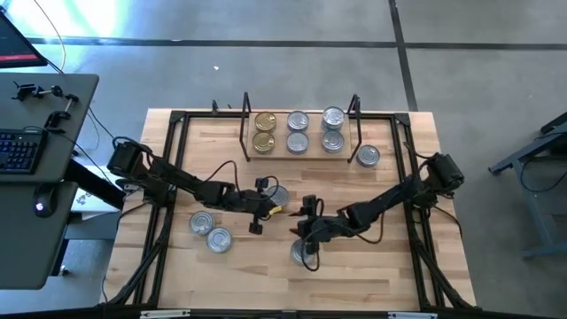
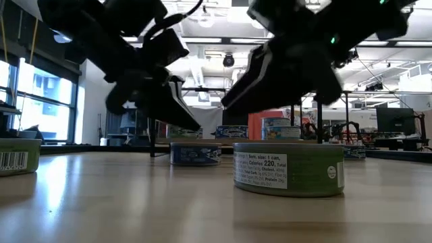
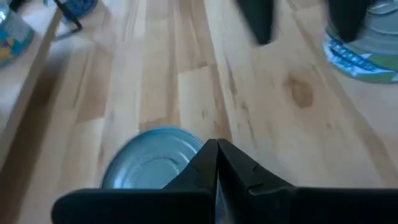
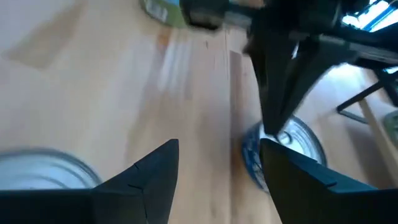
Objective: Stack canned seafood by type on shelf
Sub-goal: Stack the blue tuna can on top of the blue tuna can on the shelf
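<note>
Two grippers are working mid-table in front of you. Your left gripper (image 1: 258,218) is hanging with its dark fingers (image 3: 217,163) pinched fully together, gripping nothing; a flat round silver-lidded tin with a blue label (image 3: 152,158) is lying on the boards just beside the fingertips, apart from them. Your right gripper (image 1: 307,236) is hovering with its fingers (image 4: 149,167) partly open and empty, just above a green-labelled round tin (image 2: 289,169) near the table's front edge. Further left, two silver-lidded tins (image 1: 211,230) are sitting close together on the light wooden table (image 1: 390,275). Behind both arms, the low shelf with pale board base and thin black wire end frames (image 1: 249,133) is carrying two gold-lidded tins (image 1: 264,130) on its left part and four silver-lidded tins (image 1: 314,130) in two pairs to their right. One more silver tin (image 1: 368,157) is resting just outside the shelf's right frame.
</note>
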